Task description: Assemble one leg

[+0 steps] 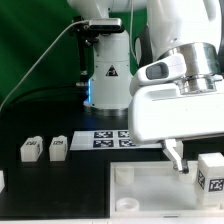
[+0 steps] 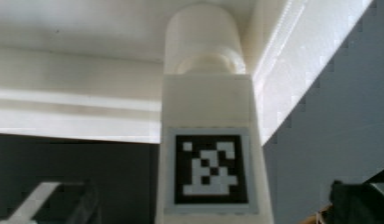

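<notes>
One leg (image 2: pixel 208 150), a white peg with a black-and-white tag, fills the middle of the wrist view, its rounded end against the white tabletop (image 2: pixel 82 70). My gripper (image 2: pixel 198 208) is open, and its dark fingertips (image 2: pixel 36 205) stand well clear of the leg on both sides. In the exterior view this leg (image 1: pixel 211 175) is at the right end of the tabletop (image 1: pixel 150 190). One finger (image 1: pixel 175 155) reaches down beside it. I cannot tell whether the leg's end sits in a hole.
Two more legs (image 1: pixel 30 150) (image 1: pixel 57 147) lie on the black table at the exterior view's left. The marker board (image 1: pixel 108 138) lies behind the tabletop. The arm's white base (image 1: pixel 108 75) stands at the back.
</notes>
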### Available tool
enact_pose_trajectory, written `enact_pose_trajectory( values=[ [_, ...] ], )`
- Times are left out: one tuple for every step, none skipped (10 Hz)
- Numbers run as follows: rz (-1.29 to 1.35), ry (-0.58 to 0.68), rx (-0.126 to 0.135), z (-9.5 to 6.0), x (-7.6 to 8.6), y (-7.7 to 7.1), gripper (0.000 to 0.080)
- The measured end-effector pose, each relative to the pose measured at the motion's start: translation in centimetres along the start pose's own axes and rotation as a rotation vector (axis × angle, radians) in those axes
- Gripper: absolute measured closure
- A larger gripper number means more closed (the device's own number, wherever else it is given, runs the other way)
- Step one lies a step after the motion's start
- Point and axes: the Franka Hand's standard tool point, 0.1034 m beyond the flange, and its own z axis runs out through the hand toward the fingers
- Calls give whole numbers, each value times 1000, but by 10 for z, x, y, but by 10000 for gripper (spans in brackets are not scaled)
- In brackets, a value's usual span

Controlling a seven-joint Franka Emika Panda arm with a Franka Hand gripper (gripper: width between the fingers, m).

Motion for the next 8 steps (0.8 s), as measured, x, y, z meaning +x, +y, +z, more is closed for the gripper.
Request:
enact_pose_trajectory(
  values=[
    [2,-20,0,-1,4,2,151],
    [4,-68,5,-1,9,2,151],
    [6,-84,7,0,19,4,151],
    [10,-158,16,2,23,3,151],
    [16,-287,33,2,20,-1,151],
    [16,-356,42,4,23,-1,151],
    [16,-470,52,4,17,-1,151],
    [18,-568,61,5,14,0,151]
  ],
)
